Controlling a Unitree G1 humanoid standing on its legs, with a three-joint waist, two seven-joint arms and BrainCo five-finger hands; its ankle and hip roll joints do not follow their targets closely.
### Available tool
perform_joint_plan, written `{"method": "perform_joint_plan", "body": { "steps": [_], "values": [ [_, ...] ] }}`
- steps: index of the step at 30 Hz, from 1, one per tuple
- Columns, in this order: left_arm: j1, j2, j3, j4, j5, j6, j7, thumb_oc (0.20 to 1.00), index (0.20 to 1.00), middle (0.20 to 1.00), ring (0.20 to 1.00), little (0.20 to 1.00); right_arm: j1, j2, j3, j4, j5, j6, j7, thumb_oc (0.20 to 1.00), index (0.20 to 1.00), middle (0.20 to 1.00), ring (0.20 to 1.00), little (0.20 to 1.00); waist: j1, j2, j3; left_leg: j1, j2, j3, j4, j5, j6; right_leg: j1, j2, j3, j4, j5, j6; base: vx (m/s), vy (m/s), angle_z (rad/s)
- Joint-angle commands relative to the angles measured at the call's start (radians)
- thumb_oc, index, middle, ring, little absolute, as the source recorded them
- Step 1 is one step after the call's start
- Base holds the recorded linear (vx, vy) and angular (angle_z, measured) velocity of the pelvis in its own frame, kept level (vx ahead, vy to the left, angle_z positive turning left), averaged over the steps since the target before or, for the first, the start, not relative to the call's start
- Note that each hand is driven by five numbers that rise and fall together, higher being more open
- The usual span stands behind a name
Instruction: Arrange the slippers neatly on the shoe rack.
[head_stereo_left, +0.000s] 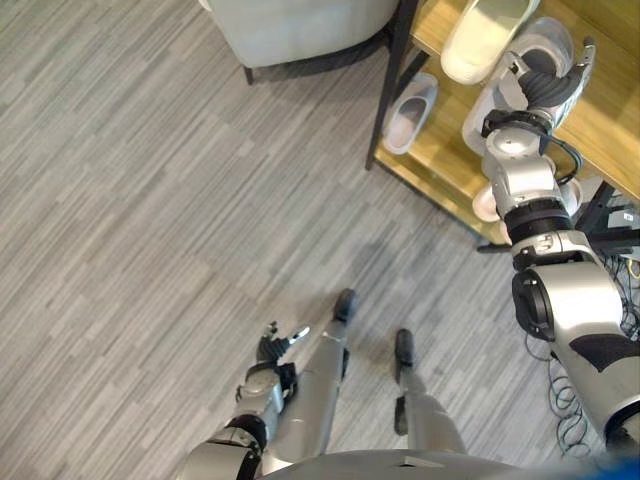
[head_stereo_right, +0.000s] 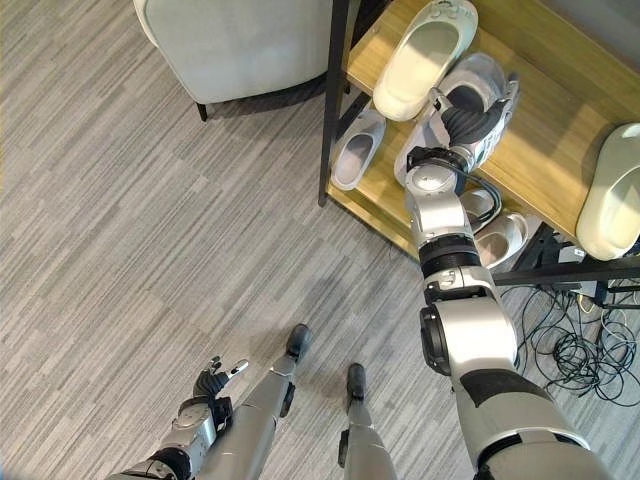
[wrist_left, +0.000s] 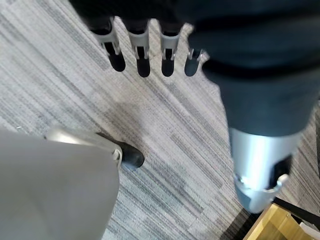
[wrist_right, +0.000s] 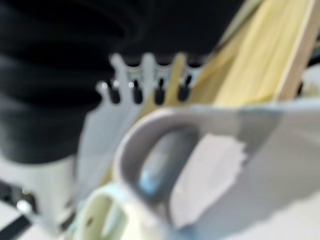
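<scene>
1. Up at the wooden shoe rack (head_stereo_right: 560, 150), the right hand (head_stereo_right: 468, 122) was stretched over the top shelf, its dark ribbed cover lying on a grey slipper (head_stereo_right: 482, 78).
2. Its fingers looked spread open at the slipper's edge, one dark-tipped finger (head_stereo_right: 513, 92) showing along the far side, so the hand did not seem clamped on that slipper.
3. That grey slipper rested on the top shelf, touching or just beside a cream slipper (head_stereo_right: 425, 55) nearer the rack's corner post.
4. From the wrist, the grey slipper's rounded opening (wrist_right: 160, 150) sat just beyond the row of fingers (wrist_right: 145, 90), with the pale wood of the shelf behind.
5. Another cream slipper (head_stereo_right: 612, 195) lay well apart at the other end of the top shelf.
6. On the lower shelf, a grey slipper (head_stereo_right: 357, 148) lay near the post, and a pale pair (head_stereo_right: 495, 235) sat partly hidden behind the right arm.
7. Down low, the left hand (head_stereo_right: 213, 385) hung over the striped grey floor (head_stereo_right: 120, 220), fingers loosely apart and holding nothing.
8. A light armchair (head_stereo_right: 240, 45) stood on the floor beside the rack.
</scene>
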Motion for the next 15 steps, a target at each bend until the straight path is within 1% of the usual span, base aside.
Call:
{"method": "perform_joint_plan", "body": {
  "steps": [1,2,3,4,10,12,13,14,15],
  "values": [
    [-0.085,-0.027,0.003,0.035,-0.020,-0.010,0.011,1.000,1.000,1.000,1.000,1.000,-0.078,-0.126,-0.006,-0.059,-0.089,0.000,-0.127,1.000,1.000,1.000,1.000,1.000,0.024,0.031,0.033,0.152,0.017,-0.139,-0.201,0.020,-0.094,0.095,0.047,-0.038,0.002,-0.073,-0.043,0.00,0.000,0.00],
    [-0.086,-0.027,0.002,0.035,-0.020,-0.010,0.011,1.000,1.000,1.000,1.000,1.000,-0.078,-0.126,-0.007,-0.059,-0.089,0.000,-0.127,1.000,1.000,1.000,1.000,1.000,0.025,0.031,0.033,0.153,0.017,-0.139,-0.202,0.020,-0.094,0.095,0.047,-0.038,0.002,-0.073,-0.043,0.03,0.030,-0.01],
    [-0.095,-0.028,-0.002,0.033,-0.017,-0.005,0.008,1.000,1.000,1.000,1.000,1.000,-0.074,-0.128,-0.044,-0.076,-0.079,-0.023,-0.160,1.000,1.000,1.000,1.000,1.000,0.026,0.035,0.035,0.159,0.017,-0.135,-0.215,0.028,-0.097,0.094,0.049,-0.042,0.002,-0.076,-0.043,0.02,0.021,0.08],
    [-0.097,-0.028,-0.001,0.033,-0.017,-0.004,0.006,1.000,1.000,1.000,1.000,1.000,-0.066,-0.132,-0.055,-0.075,-0.080,-0.027,-0.169,1.000,1.000,1.000,1.000,1.000,0.026,0.036,0.035,0.161,0.017,-0.135,-0.219,0.030,-0.098,0.094,0.050,-0.042,0.002,-0.076,-0.042,0.02,0.021,0.10],
    [-0.100,-0.033,-0.001,0.049,-0.019,-0.011,0.011,1.000,1.000,1.000,1.000,1.000,-0.047,-0.137,-0.071,-0.080,-0.078,-0.026,-0.156,1.000,1.000,1.000,1.000,1.000,0.024,0.033,0.036,0.169,0.021,-0.132,-0.224,0.030,-0.100,0.096,0.050,-0.044,0.002,-0.075,-0.040,0.01,0.004,0.04],
    [-0.101,-0.034,0.001,0.055,-0.023,-0.011,0.010,1.000,1.000,1.000,1.000,1.000,-0.055,-0.128,-0.061,-0.071,-0.071,-0.028,-0.131,1.000,1.000,1.000,1.000,1.000,0.024,0.030,0.039,0.170,0.023,-0.129,-0.221,0.026,-0.099,0.097,0.049,-0.043,0.002,-0.072,-0.039,0.00,0.000,0.00],
    [-0.105,-0.035,0.005,0.057,-0.027,-0.010,0.007,1.000,1.000,1.000,1.000,1.000,-0.067,-0.111,-0.044,-0.045,-0.044,-0.030,-0.078,1.000,1.000,1.000,1.000,1.000,0.023,0.027,0.042,0.165,0.026,-0.124,-0.211,0.021,-0.099,0.096,0.048,-0.045,0.002,-0.069,-0.036,0.00,0.000,0.00],
    [-0.105,-0.035,0.005,0.057,-0.027,-0.010,0.007,1.000,1.000,1.000,1.000,1.000,-0.068,-0.111,-0.043,-0.044,-0.043,-0.031,-0.078,1.000,1.000,1.000,1.000,1.000,0.023,0.027,0.042,0.165,0.026,-0.124,-0.211,0.021,-0.099,0.096,0.048,-0.045,0.002,-0.069,-0.036,0.00,0.000,0.00],
    [-0.106,-0.036,0.002,0.058,-0.026,-0.010,0.007,1.000,1.000,1.000,1.000,1.000,-0.081,-0.097,-0.032,-0.022,-0.020,-0.023,-0.037,1.000,1.000,1.000,1.000,1.000,0.021,0.024,0.043,0.160,0.025,-0.122,-0.202,0.015,-0.097,0.095,0.047,-0.045,0.002,-0.068,-0.035,0.00,0.000,0.00]
  ]
}}
